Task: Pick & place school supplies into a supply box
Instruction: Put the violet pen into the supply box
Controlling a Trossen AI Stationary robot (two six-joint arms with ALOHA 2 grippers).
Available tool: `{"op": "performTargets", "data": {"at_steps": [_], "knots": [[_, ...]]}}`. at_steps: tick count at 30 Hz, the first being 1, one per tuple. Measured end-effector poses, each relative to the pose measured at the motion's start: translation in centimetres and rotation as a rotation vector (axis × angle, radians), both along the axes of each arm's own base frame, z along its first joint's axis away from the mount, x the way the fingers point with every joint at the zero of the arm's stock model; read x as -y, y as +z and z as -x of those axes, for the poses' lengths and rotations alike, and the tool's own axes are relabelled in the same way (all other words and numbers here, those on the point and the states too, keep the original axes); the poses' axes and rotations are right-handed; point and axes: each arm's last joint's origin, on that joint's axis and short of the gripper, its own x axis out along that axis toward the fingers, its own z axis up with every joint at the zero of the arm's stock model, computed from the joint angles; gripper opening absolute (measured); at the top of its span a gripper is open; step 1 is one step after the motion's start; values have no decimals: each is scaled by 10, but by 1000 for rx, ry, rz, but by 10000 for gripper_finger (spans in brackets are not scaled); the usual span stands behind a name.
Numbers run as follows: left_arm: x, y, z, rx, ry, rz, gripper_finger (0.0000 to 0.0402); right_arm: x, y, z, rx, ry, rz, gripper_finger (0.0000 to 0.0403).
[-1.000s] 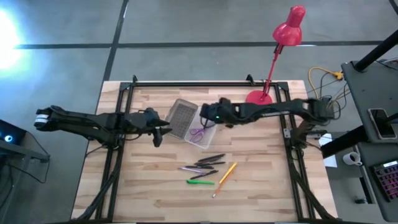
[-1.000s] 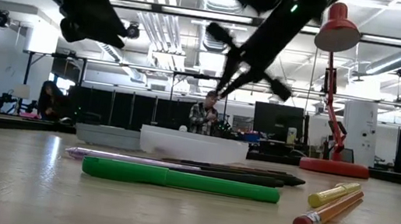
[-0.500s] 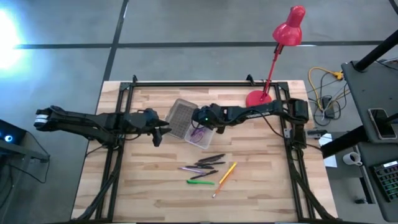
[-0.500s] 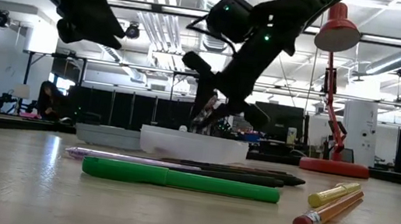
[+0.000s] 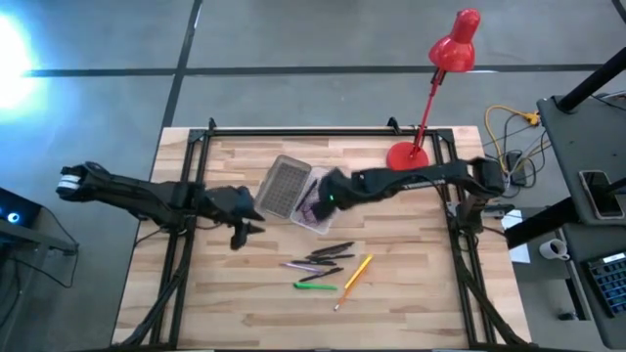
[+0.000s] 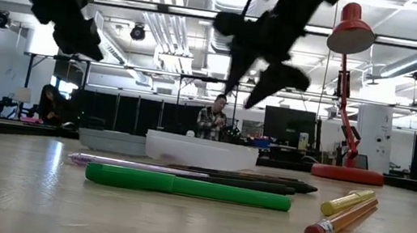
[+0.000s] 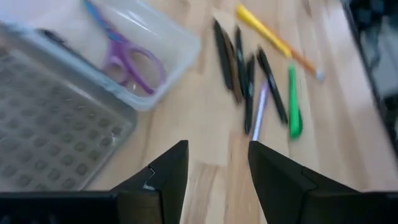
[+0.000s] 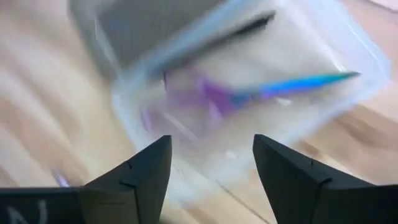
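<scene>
The scissors (image 7: 127, 53) already lie inside the box (image 5: 320, 217), so the step in hand looks like clearing away from it and going for the next item. The right hand (image 8: 211, 168) hangs just above the box with its fingers spread wide and nothing between them; it would do well to lift straight up before swinging toward the pens, so a finger does not catch the thin clear wall and drag the box. The left hand (image 7: 214, 171), part open and empty, hovers beside the box's lid (image 5: 284, 186), on the side away from the lamp (image 5: 440, 78). The box is a small see-through tray with a grey ribbed lid folded flat beside it. The purple-handled scissors rest in it slantwise. The pencil (image 5: 353, 278), green pen (image 5: 315, 286) and dark pens (image 5: 328, 253) lie on the counter (image 5: 411, 293) near the box, on its side away from the lamp.
</scene>
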Motion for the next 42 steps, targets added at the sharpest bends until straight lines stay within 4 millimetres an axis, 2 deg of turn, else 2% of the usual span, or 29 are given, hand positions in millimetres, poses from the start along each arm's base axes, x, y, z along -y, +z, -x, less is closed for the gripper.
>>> {"op": "performTargets", "data": {"at_steps": [3,6,11,16,22,27,32,36,42], "knots": [[13,-14,-10,-69,-89,-71,148,-25,11,18,-87,179,52,219],[29,-29,-24,-132,-146,-90,142,-47,17,36,-151,266,109,219],[59,-48,-46,-234,-176,-153,137,-74,22,57,-154,303,163,219],[73,-56,-71,-279,-139,-151,137,-91,18,72,-151,296,167,219],[86,-59,-102,-277,-221,-229,136,-100,12,89,-150,255,169,219],[91,-81,-115,-363,-240,-245,136,-108,4,99,-155,223,157,219],[94,-86,-121,-379,-255,-231,129,-113,-2,105,-159,178,149,219],[91,-86,-122,-392,-247,-231,98,-113,-7,108,-168,147,141,219],[88,-88,-117,-446,-252,-235,24,-112,-12,110,-177,125,137,219]]}}
